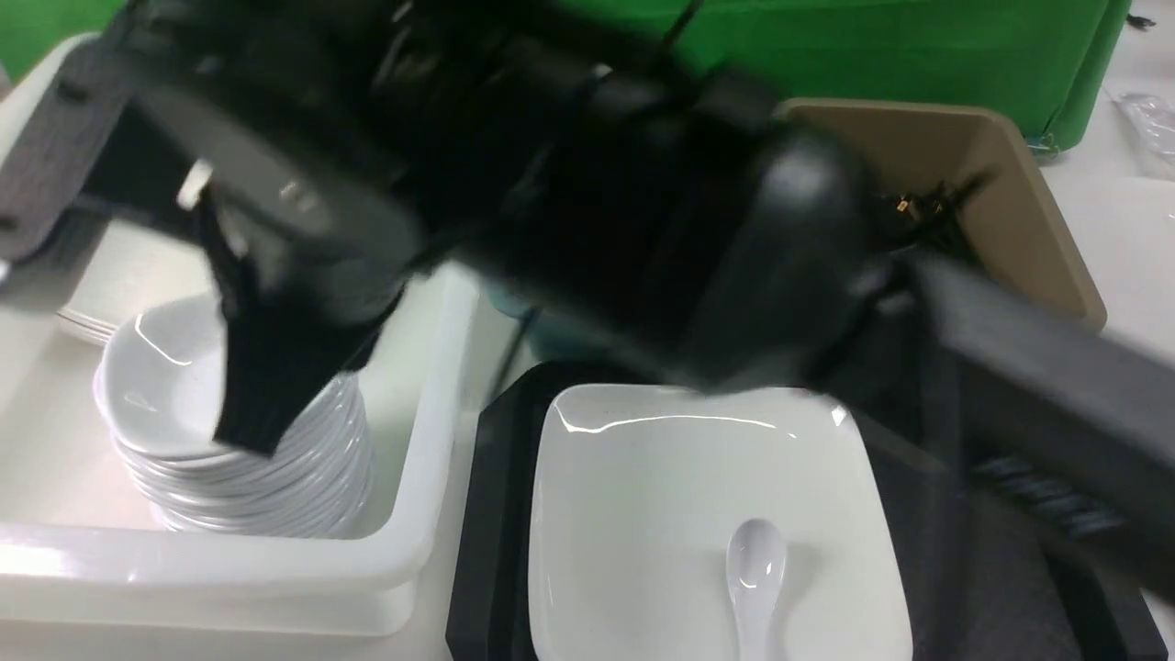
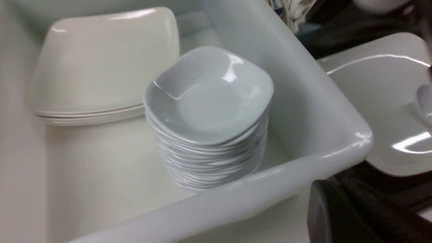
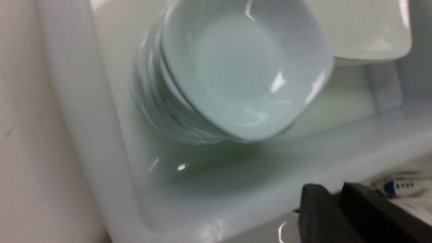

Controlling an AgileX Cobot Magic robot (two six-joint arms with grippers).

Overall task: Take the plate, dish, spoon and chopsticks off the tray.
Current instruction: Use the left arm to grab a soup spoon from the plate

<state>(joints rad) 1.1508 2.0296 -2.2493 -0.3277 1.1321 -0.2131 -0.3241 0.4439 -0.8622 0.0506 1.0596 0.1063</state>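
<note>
Nearest the front camera, the right arm (image 1: 643,229) crosses the scene as a blurred black mass. It runs from the right edge to the right gripper (image 1: 250,404), which hangs over the stack of dishes (image 1: 275,487) in the white tub (image 1: 427,431). The dish (image 1: 165,376) lies on top of that stack. Only the front view shows the whole plate (image 1: 679,514) resting on the tray (image 1: 486,514); the spoon (image 1: 757,574) lies on the plate, bowl away from the camera. This view alone also shows thin dark sticks with a gold fleck, seemingly the chopsticks (image 1: 932,202), inside the brown tub (image 1: 1019,184). The left wrist view gives the fullest look at the pile of cream plates (image 2: 101,64) beside the stack in the same tub, and catches a large part of the plate. The right wrist view shows the fingers (image 3: 317,216), two dark shapes close together near the tub's wall and clear of the dish. Whether they are released or clenched cannot be told. The left gripper, seen in the left wrist view, is clenched.
</note>
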